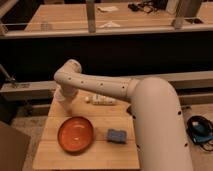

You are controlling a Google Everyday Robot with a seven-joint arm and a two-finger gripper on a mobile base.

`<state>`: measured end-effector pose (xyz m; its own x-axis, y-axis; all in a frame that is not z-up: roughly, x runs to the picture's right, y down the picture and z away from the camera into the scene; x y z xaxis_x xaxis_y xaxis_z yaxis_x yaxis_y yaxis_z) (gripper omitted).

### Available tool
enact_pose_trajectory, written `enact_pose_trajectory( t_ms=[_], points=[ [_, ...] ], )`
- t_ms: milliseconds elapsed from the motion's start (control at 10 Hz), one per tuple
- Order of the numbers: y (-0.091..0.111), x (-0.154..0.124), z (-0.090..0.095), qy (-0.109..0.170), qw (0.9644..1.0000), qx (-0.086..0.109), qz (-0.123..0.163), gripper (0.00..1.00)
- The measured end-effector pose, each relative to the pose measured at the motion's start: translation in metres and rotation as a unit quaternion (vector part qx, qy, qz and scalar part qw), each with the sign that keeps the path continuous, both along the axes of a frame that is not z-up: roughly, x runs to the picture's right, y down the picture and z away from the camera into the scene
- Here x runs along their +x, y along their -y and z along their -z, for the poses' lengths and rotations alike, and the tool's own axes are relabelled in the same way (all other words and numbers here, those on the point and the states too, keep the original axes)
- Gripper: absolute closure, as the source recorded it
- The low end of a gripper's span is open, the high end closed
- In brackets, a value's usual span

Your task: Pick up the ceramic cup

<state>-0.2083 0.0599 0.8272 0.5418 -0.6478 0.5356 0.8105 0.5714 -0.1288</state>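
Seemingly, the end effector (66,104) hung low at the wooden table's (120,155) far left corner, its state impossible to tell; the pale ceramic cup (60,94) sat right against it; nearby lay a round orange bowl (75,134) and a blue sponge (117,134).

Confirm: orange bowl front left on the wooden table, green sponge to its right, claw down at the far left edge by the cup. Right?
One thing is off: the sponge is blue, not green, as the camera view shows. The rest holds: the orange bowl sits front left on the wooden table, the sponge lies to its right, and the claw is down at the far left edge by the white ceramic cup.
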Motion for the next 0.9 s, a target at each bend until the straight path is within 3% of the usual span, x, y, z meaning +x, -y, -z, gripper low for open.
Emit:
enact_pose_trajectory(
  t_ms=[900],
  points=[
    [0.0000, 0.0000, 0.0000, 0.000, 1.0000, 0.000, 0.000, 0.95]
  ],
)
